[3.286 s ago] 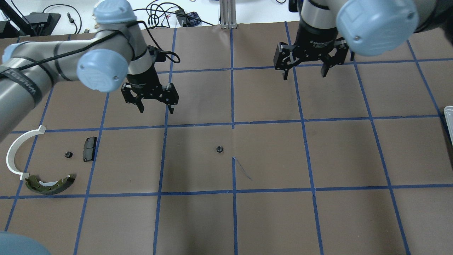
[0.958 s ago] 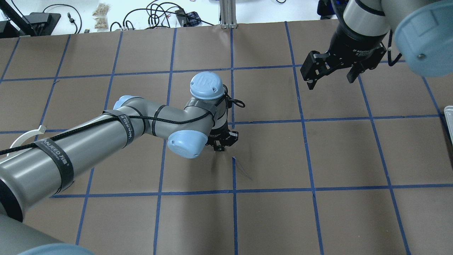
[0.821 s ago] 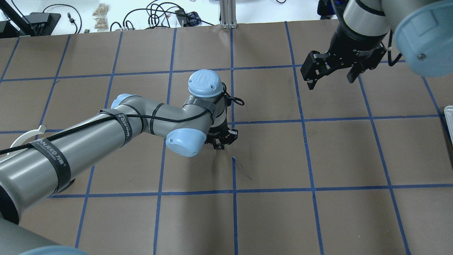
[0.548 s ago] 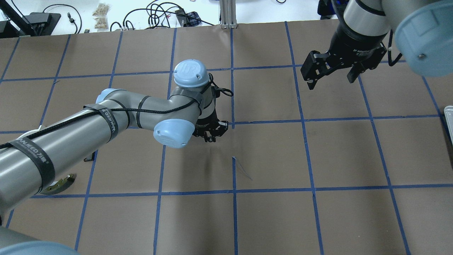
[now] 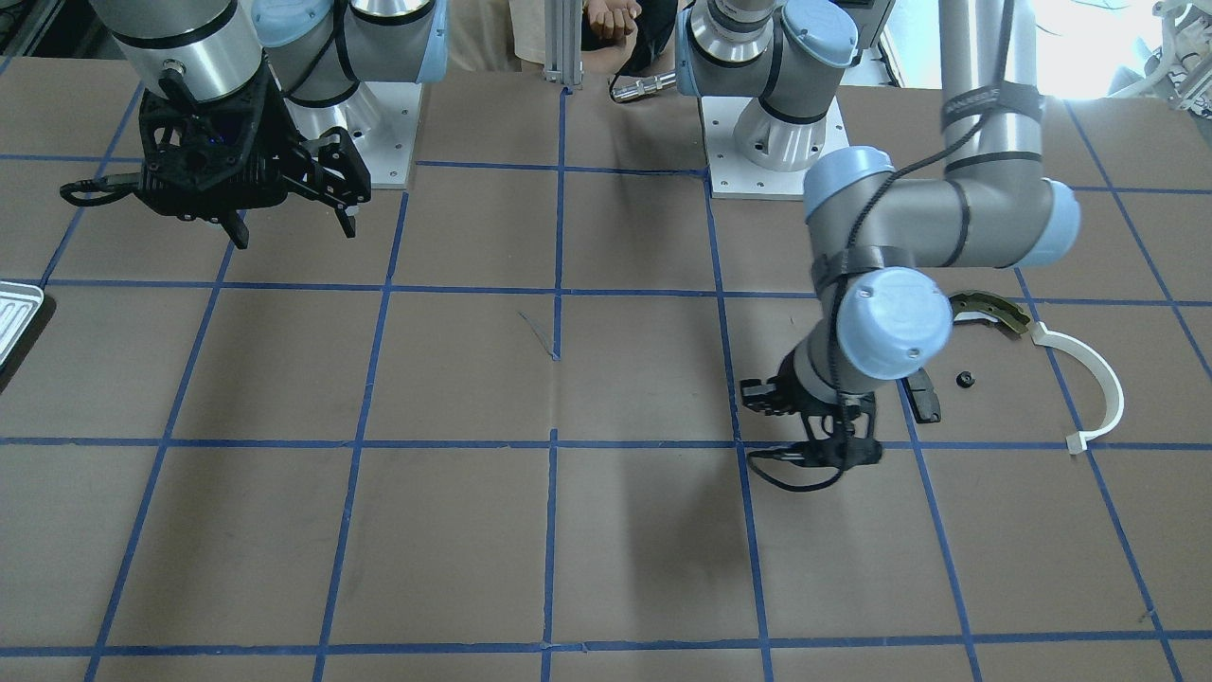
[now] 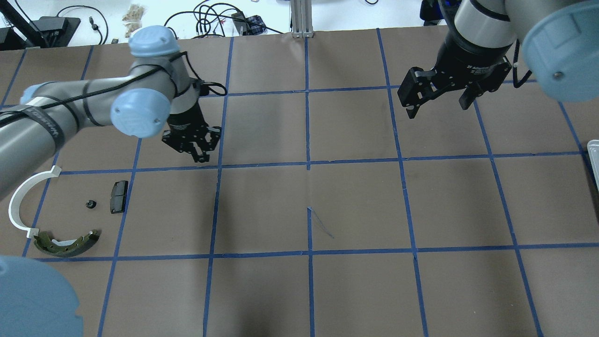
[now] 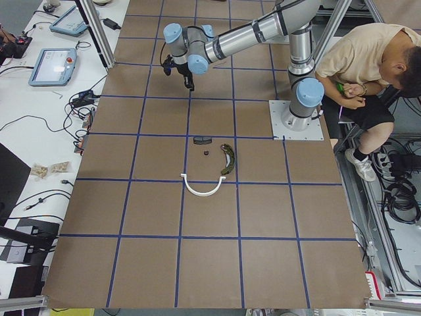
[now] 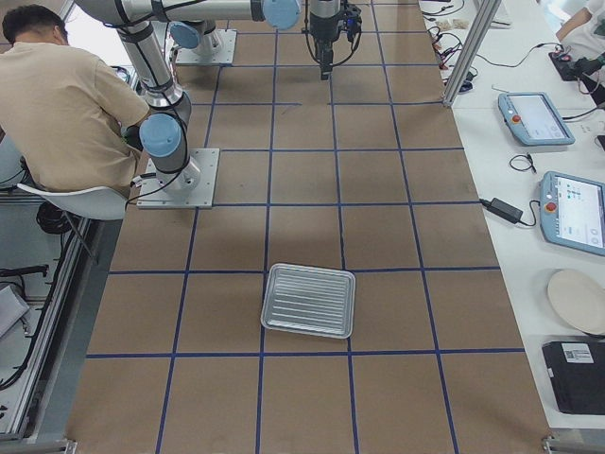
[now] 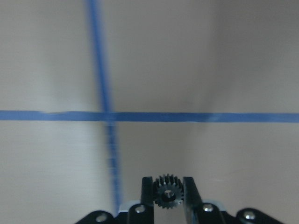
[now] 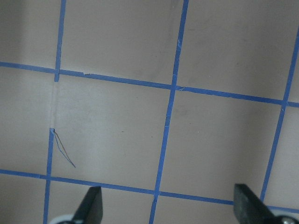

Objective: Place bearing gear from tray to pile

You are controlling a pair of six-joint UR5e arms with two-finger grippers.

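Black toothed bearing gear (image 9: pixel 168 192) sits pinched in the narrowed left tool (image 9: pixel 168 184), wrist view. Overhead, it hangs short of the pile (image 6: pixel 65 244) at the bench's left edge. The right tool (image 6: pixel 437 100) gapes empty, and the tray (image 6: pixel 593 161) lies at the right edge. Released high, the gear may roll away.

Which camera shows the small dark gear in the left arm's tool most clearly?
The left wrist-mounted view: the small dark toothed gear sits close up, teeth visible, pinched in the left tool. In the overhead, front-facing and side views it is hidden or too small to make out.
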